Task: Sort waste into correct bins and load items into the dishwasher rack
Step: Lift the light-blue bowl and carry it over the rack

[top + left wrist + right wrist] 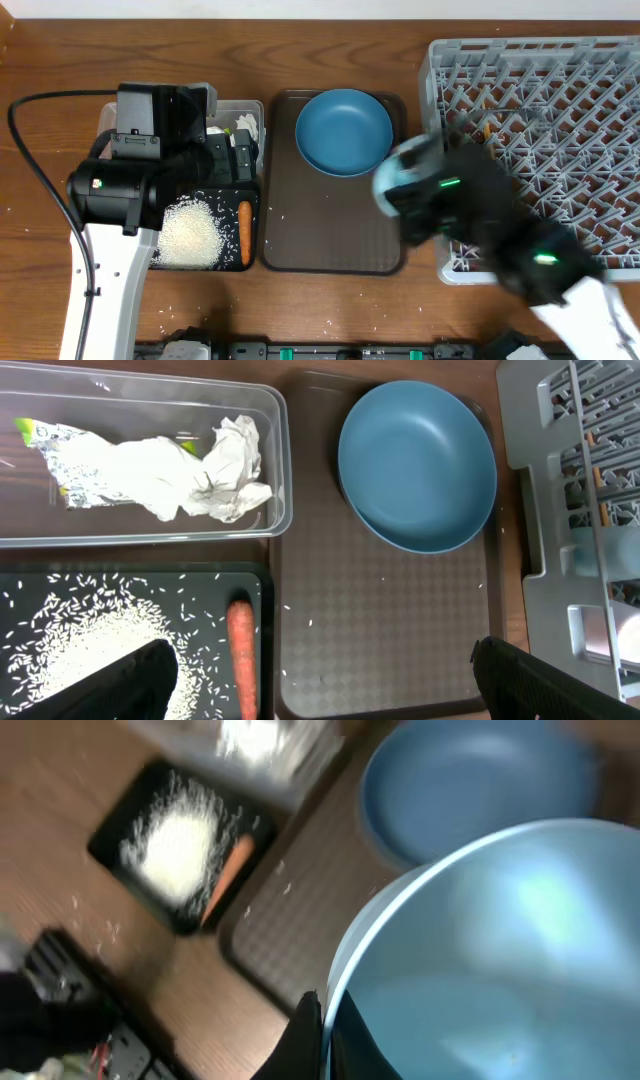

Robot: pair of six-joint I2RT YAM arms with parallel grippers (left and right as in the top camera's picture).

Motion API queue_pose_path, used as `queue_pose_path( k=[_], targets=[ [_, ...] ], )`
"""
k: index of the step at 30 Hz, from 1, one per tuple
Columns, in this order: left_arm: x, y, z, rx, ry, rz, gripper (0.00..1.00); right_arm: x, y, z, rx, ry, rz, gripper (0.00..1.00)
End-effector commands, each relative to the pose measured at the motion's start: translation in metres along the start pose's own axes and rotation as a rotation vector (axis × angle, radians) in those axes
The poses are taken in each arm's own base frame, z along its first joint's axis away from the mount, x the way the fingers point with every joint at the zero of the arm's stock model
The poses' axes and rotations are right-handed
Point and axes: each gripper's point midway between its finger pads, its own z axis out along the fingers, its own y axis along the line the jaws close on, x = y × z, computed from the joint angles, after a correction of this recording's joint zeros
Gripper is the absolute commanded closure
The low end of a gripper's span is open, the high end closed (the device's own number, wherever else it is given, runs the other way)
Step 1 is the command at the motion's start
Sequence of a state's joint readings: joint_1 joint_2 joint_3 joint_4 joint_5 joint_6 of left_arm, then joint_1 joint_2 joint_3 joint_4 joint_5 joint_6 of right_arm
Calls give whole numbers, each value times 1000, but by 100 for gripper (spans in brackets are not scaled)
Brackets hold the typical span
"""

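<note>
Upper centre: blue dish (pixel 345 130). Lower left: white rice (pixel 188 233), orange carrot (pixel 245 226), black tray (pixel 228 258). Right: grey lattice rack (pixel 560 90), light blue bowl (pixel 500 950).

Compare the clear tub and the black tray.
The tub is clear and deep-walled; the black tray is opaque and shallow. The tub holds tissue and a wrapper; the tray holds rice and a carrot. Both are rectangular and sit side by side.

brown wooden table (pixel 330 310), soft even light

Lab-style robot bench: wooden table (pixel 330 310), cabled robot arm (pixel 105 270), dishwasher rack (pixel 560 90).
</note>
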State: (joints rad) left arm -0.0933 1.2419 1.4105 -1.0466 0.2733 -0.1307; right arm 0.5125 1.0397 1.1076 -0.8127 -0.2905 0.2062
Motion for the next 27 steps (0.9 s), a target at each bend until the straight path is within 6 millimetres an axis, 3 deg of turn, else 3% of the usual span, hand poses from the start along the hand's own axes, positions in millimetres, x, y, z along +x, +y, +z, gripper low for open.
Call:
queue_pose_path(
  k=[1,8,14,17,21,27],
  targets=[
    [-1,3,0,-13,-3,-6,4,-21,-14,-37,-99,-114,-59,99],
    [-1,3,0,-13,-3,-6,4,-51,-95,-80,-187,-314,124,99],
    [-1,3,0,-13,-3,-6,3,-78,-156,-95,-498,-450,262,99],
    [-1,3,0,-13,-3,-6,4,-83,-196,-83,-566,-448,328,99],
    [-1,3,0,-13,-3,-6,3,-79,-244,-52,-572,-443,356,99],
    [-1,3,0,-13,-3,-6,3,-68,-282,-23,-584,-430,405,99]
  ],
)
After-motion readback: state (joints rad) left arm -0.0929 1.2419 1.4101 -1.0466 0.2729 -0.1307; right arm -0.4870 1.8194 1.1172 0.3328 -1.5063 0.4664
